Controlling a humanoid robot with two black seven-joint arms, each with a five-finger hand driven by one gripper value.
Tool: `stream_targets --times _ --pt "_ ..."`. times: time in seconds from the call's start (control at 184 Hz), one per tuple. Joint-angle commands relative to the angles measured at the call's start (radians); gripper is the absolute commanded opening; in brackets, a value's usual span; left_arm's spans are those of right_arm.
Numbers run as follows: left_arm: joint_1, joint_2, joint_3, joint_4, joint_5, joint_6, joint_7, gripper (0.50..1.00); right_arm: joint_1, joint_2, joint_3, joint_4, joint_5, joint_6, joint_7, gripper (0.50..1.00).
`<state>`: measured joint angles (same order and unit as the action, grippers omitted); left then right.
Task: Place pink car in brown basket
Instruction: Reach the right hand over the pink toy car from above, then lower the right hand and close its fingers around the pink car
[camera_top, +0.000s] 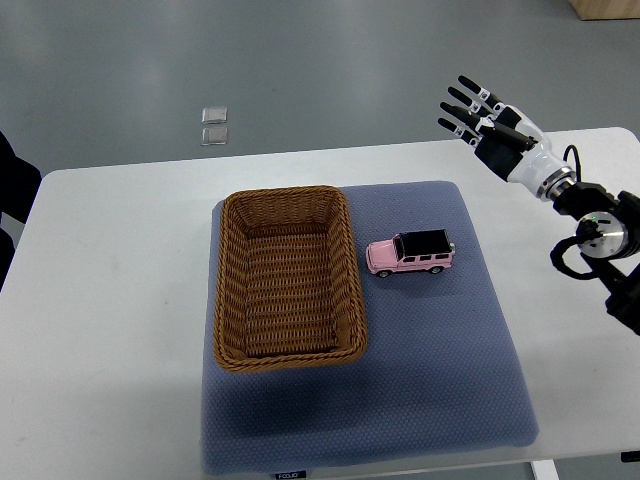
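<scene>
1. Single top view, looking down steeply from the robot's side of the table (110, 300).
2. Faces the far floor (300, 60), which fills the upper frame.
3. Mid distance: the whole mat (450, 360) fits; table edges cut off left, right and bottom.
4. No second view to overlap.

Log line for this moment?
right hand open, raised beyond mat | pink car on mat right of brown basket | basket empty
</scene>
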<state>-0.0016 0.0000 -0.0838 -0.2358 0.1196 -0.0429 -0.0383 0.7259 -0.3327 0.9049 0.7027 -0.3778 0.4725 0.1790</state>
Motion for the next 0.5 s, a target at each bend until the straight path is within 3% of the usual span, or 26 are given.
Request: stream_targets --times 0.0,0.195,0.493 --pt "0.000 0.000 0.003 -0.002 0.000 0.000 0.000 1.000 0.076 -0.074 -0.133 0.034 -0.312 0.037 0.002 0.915" --pt "0.000 0.000 0.007 -0.005 0.000 0.000 0.000 1.000 0.185 -0.172 -0.371 0.193 -0.860 0.035 0.004 0.915" --pt "0.000 0.000 0.007 -0.003 0.000 0.000 0.000 1.000 0.198 -0.172 -0.474 0.239 -0.926 0.006 -0.001 0.913"
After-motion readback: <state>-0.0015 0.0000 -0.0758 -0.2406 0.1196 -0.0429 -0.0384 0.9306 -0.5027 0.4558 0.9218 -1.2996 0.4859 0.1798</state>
